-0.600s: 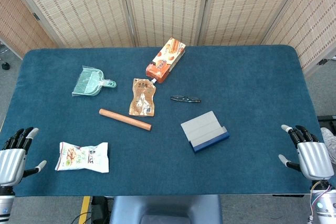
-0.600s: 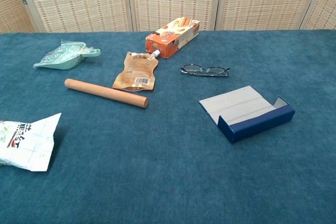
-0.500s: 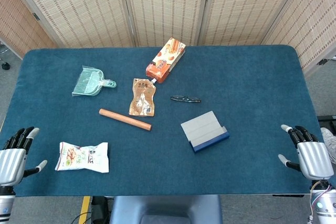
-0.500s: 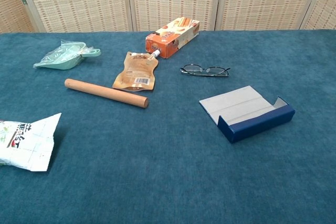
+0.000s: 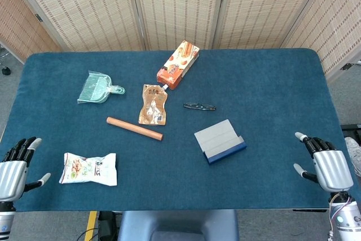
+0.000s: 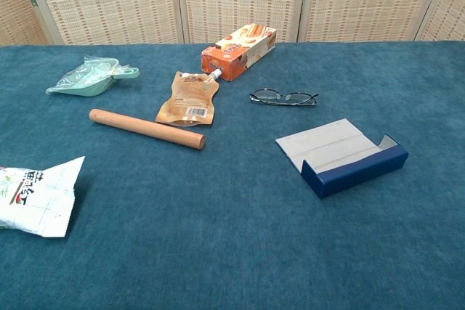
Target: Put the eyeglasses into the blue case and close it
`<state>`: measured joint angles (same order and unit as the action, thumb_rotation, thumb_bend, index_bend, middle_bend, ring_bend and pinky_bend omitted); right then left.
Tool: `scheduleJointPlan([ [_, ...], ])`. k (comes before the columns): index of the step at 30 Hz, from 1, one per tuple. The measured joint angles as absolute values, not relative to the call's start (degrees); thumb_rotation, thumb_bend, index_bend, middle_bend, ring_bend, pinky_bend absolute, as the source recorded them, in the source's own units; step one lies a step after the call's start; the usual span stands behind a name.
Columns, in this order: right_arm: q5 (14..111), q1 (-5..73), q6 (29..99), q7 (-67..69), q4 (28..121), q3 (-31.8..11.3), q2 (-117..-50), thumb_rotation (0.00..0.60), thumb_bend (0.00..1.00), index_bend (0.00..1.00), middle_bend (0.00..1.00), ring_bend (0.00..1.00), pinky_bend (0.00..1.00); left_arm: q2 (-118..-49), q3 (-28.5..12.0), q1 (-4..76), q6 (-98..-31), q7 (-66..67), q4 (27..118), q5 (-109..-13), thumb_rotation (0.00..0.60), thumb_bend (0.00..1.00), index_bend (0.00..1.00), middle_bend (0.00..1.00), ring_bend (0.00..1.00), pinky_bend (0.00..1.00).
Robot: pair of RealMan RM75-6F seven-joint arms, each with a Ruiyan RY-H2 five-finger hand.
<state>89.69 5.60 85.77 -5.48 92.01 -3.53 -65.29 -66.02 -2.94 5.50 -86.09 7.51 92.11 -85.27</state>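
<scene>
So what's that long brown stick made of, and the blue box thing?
The stick looks like plain wood: matte tan-brown, smooth and evenly round. The blue case seems to be stiff board: navy outside, a pale grey flat lining with fold lines, lying open. Whether its cover is fabric or paper, I cannot tell.

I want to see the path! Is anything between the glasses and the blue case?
No, only bare table lies between eyeglasses and blue case, clearest in the chest view.

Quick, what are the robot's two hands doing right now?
Left hand: open, holding nothing.
Right hand: open, holding nothing.
</scene>
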Motion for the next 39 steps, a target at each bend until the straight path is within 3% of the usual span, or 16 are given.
scheduleJointPlan([
  [3, 89.7, 6.4, 84.8, -6.4, 92.3, -3.8, -65.3, 0.600, 0.20, 0.17, 0.41, 0.54, 0.69, -66.1, -3.0, 5.5, -86.4, 7.2, 91.7, -85.8, 0.600, 0.20, 0.15, 0.13, 0.10, 0.22],
  [6, 89.8, 7.7, 83.7, -7.6, 92.7, -4.3, -65.4, 0.600, 0.21, 0.27, 0.57, 0.68, 0.82, -66.0, -3.0, 5.6, -86.2, 7.2, 91.7, -85.7, 0.600, 0.20, 0.15, 0.13, 0.10, 0.22],
  [8, 89.8, 8.7, 82.6, -8.4, 92.7, -4.6, -65.7, 0.600, 0.21, 0.32, 0.66, 0.75, 0.85, -66.0, -3.0, 5.6, -86.2, 7.3, 91.6, -85.6, 0.600, 0.20, 0.15, 0.13, 0.10, 0.22],
  [14, 90.0, 11.8, 78.1, -9.7, 92.8, -5.0, -66.9, 0.600, 0.19, 0.37, 0.88, 0.94, 0.99, -65.9, -3.1, 5.8, -86.0, 7.3, 91.6, -85.6, 0.600, 0.20, 0.16, 0.13, 0.10, 0.22],
  [19, 90.5, 15.6, 72.7, -10.0, 92.8, -4.9, -68.8, 0.600, 0.15, 0.38, 0.99, 1.00, 1.00, -65.7, -3.1, 6.0, -85.5, 7.6, 91.8, -85.3, 0.600, 0.20, 0.16, 0.13, 0.10, 0.22],
  [33, 88.1, 27.2, 56.8, -11.7, 90.4, -4.9, -78.1, 0.600, 0.21, 0.38, 1.00, 1.00, 1.00, -65.8, -2.7, 5.6, -85.4, 6.8, 91.0, -85.2, 0.600, 0.20, 0.16, 0.13, 0.10, 0.22],
  [39, 86.3, 30.6, 52.7, -11.8, 88.2, -5.2, -81.8, 0.600, 0.33, 0.38, 1.00, 1.00, 1.00, -65.6, -2.6, 5.4, -85.4, 6.9, 90.8, -84.9, 0.600, 0.20, 0.16, 0.13, 0.10, 0.22],
])
